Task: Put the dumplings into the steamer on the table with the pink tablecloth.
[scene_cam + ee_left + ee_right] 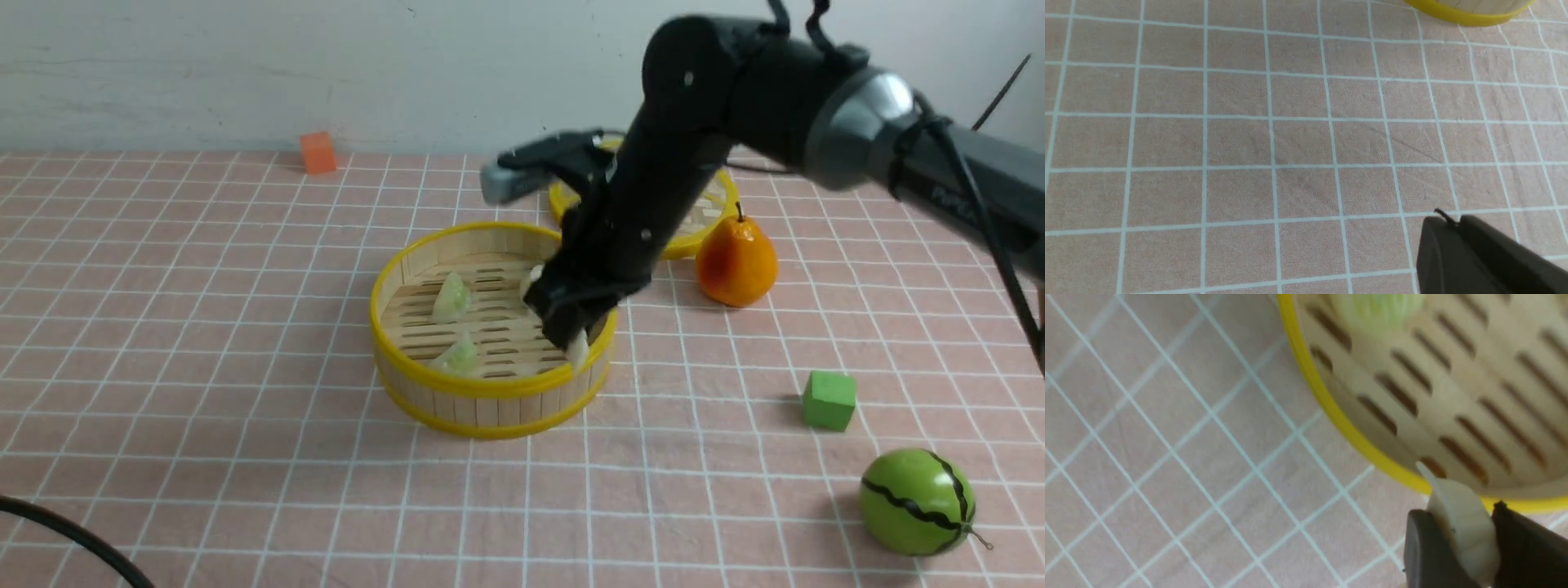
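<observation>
The placing step is judged to be in hand: a cream-white dumpling (pixel 1461 531) is clamped between the jaws of the right gripper (pixel 569 339) and held just above the yellow rim of the steamer (pixel 490 384), at about 4 o'clock of the basket. Two green dumplings (pixel 451 298) are seen on the slatted floor at about 7 and 10 o'clock, and a pale dumpling (pixel 532 280) is partly hidden near 1 o'clock. The left gripper (pixel 1457 245) is seen with jaws together and empty over the pink tablecloth (pixel 1290 134). Next, the held piece probably needs to be carried inward past the rim, lowered, and released.
</observation>
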